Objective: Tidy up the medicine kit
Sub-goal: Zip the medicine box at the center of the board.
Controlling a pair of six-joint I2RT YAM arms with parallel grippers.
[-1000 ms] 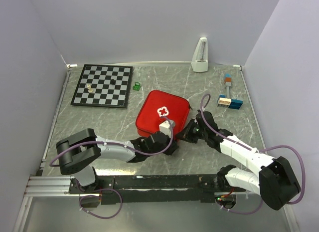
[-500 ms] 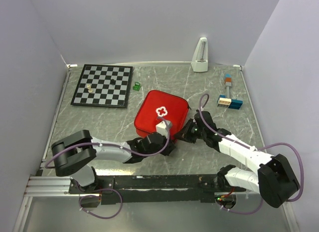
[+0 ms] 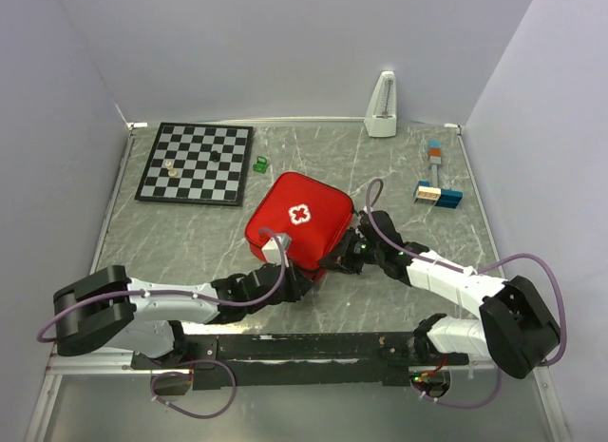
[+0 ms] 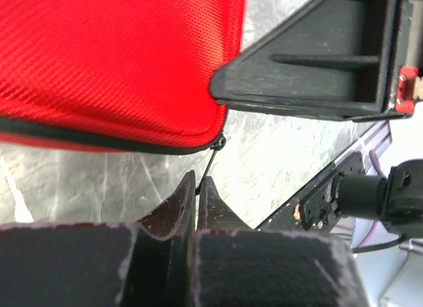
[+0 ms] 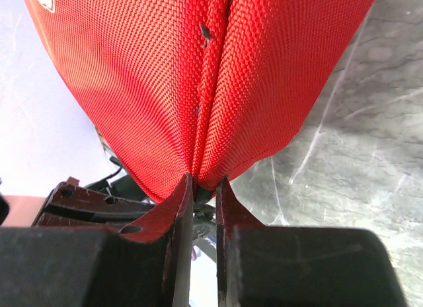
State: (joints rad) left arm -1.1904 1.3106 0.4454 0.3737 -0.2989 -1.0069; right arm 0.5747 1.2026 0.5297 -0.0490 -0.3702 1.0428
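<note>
Your left tool [image 4: 197,188] pinches the zipper pull [image 4: 210,163] shut; your right tool [image 5: 203,188] nips the medicine kit [image 5: 198,76] edge between its tips. Kit looks zipped.

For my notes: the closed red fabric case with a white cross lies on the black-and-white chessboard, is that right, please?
No: in the top external view the closed red fabric case lies on the grey marbled table, apart from the chessboard.

A grey marble-patterned tabletop [image 3: 190,242] with pale veins fills the scene. Plain matte walls of a pale lilac-white close it on three sides: the back wall [image 3: 285,52], the left wall [image 3: 47,157] and the right wall [image 3: 546,119]. The light is soft and even, and the shadows are faint
</note>
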